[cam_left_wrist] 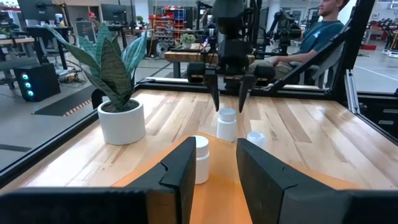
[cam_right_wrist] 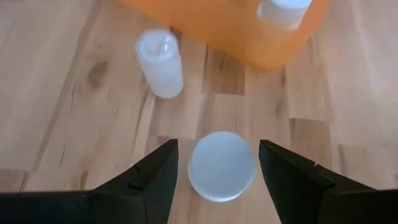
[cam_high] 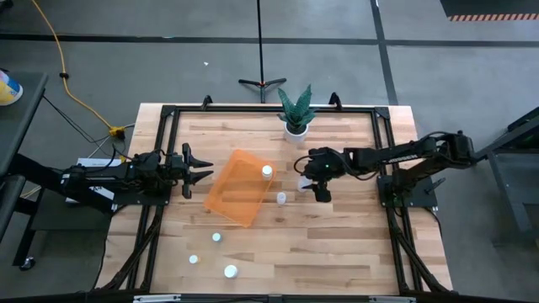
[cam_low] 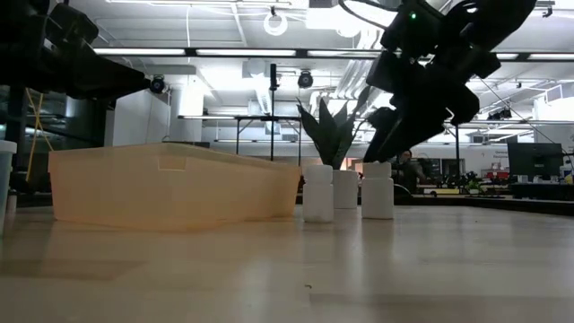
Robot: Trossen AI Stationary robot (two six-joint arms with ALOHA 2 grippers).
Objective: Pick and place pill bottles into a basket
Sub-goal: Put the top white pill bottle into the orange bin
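The orange basket [cam_high: 238, 189] lies mid-table with one pill bottle [cam_high: 267, 171] standing in it. My right gripper [cam_right_wrist: 217, 177] is open and points down from above. Its fingers stand on either side of an upright pill bottle [cam_right_wrist: 222, 165] without touching it; this bottle also shows in the left wrist view [cam_left_wrist: 226, 124]. Another bottle [cam_high: 281, 199] stands on the table beside the basket. Three more bottles [cam_high: 216, 237] [cam_high: 194, 259] [cam_high: 230, 271] stand toward the near edge. My left gripper [cam_high: 200, 172] is open and empty at the basket's left side.
A white pot with a green plant [cam_high: 296, 126] stands at the far edge, behind my right gripper. A black frame [cam_high: 168, 114] runs around the table. A person [cam_left_wrist: 323, 28] sits beyond the table's right side. Bare wood lies at the near right.
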